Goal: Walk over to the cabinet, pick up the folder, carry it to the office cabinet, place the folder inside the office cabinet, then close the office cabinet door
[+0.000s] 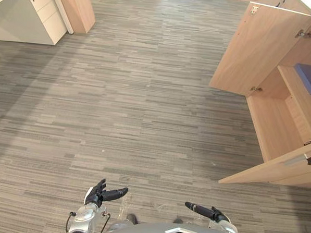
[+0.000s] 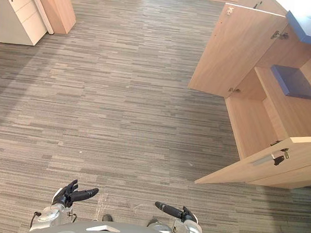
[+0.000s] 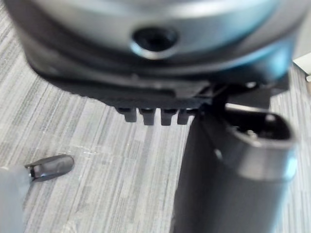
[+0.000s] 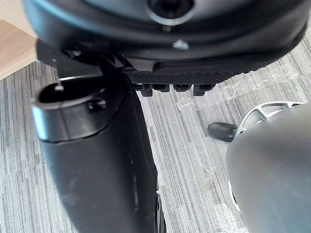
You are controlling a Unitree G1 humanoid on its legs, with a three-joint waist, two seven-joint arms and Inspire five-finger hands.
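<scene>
Hanging loose-fingered and empty: left hand (image 1: 95,196), right hand (image 1: 214,213) (folder (image 2: 294,82) lies in office cabinet (image 2: 249,124)).

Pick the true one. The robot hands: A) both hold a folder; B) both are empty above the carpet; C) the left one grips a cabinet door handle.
B: the left robot hand and right robot hand show relaxed, empty fingers over the carpet, apart from the open cabinet.

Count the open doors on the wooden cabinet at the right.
2. The far door stands open at the far end of the office cabinet; the near door, bearing a handle, stands open closer to the robot. None seems hidden.
</scene>
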